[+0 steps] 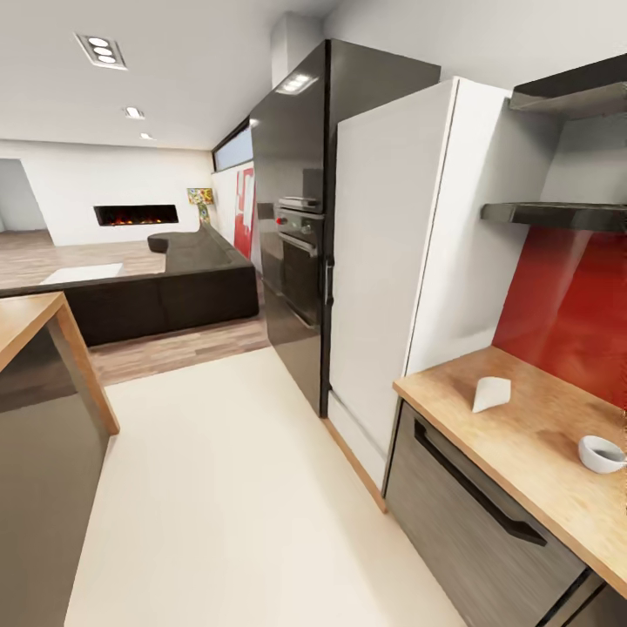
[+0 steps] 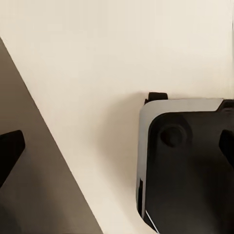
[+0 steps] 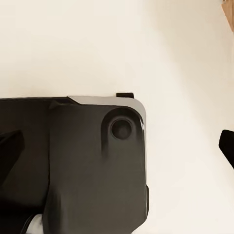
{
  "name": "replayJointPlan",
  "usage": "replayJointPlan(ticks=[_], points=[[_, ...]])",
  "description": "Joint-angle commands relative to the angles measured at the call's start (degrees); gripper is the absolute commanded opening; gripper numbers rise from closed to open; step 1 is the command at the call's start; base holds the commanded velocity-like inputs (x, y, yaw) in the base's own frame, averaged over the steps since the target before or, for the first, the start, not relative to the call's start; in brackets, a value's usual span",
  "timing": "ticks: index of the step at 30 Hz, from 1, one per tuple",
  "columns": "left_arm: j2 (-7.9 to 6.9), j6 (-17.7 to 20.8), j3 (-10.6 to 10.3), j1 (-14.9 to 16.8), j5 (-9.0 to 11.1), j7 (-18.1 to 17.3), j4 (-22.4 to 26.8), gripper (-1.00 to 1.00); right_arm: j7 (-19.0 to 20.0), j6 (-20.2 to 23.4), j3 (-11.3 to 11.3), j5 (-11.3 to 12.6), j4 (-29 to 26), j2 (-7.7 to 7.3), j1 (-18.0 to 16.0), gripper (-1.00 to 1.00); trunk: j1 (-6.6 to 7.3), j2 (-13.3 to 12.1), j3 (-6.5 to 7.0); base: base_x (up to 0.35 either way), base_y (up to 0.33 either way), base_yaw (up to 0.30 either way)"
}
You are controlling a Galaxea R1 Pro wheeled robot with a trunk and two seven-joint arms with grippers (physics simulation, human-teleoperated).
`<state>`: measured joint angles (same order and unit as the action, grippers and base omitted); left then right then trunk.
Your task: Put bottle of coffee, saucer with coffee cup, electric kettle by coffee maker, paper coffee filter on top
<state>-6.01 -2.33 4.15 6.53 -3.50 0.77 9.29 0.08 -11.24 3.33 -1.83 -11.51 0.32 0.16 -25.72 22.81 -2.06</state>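
Both arms hang low over the cream floor point(image 1: 218, 488) above the robot's own dark base point(image 3: 92, 165). The left jaws stand released with nothing between them, and so do the right. Nearest on the right, a white cup point(image 1: 601, 454) rests on the wooden tabletop point(image 1: 522, 435), with a folded white paper point(image 1: 490, 394) a little farther along it. Beyond stand the white fridge point(image 1: 392, 261) and black oven point(image 1: 300, 252). It looks to be driving between pickups; next it must turn right to face that tabletop.

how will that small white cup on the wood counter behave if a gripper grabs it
The coffee cup looks small and thin-walled, so probably light and liable to slide on the smooth kitchen countertop if nudged. Its rounded glossy sides may slip between fingers. Low and wide, so tipping seems unlikely.
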Motion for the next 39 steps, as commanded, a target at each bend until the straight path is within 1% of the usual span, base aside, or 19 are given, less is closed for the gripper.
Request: replayJointPlan(ticks=[1, 4, 9, 39], points=[[0.02, -0.22, 0.42, 0.05, -0.37, 0.02, -0.06, 1.0, 0.01, -0.07, 0.34, -0.19, -0.09, 0.03, 0.01, 1.0, -0.07, 0.1, -0.11, 0.332, 0.036, -0.265], [0.03, -0.22, 0.42, 0.06, -0.37, 0.02, -0.06, 1.0, 0.01, -0.07, 0.36, -0.19, -0.09, 0.03, 0.01, 1.0, -0.07, 0.1, -0.11, 0.275, 0.017, -0.265], [0.02, -0.28, 0.42, 0.06, -0.37, 0.02, -0.06, 1.0, 0.01, -0.08, 0.36, -0.19, -0.09, 0.03, 0.01, 1.0, -0.07, 0.1, -0.11, 0.08, 0.004, -0.265], [-0.05, -0.89, 0.42, 0.06, -0.28, 0.11, 0.12, 1.0, 0.01, -0.06, 0.28, -0.19, -0.09, 0.03, 0.01, 1.0, -0.07, 0.1, -0.11, 0.002, 0.009, -0.265]])
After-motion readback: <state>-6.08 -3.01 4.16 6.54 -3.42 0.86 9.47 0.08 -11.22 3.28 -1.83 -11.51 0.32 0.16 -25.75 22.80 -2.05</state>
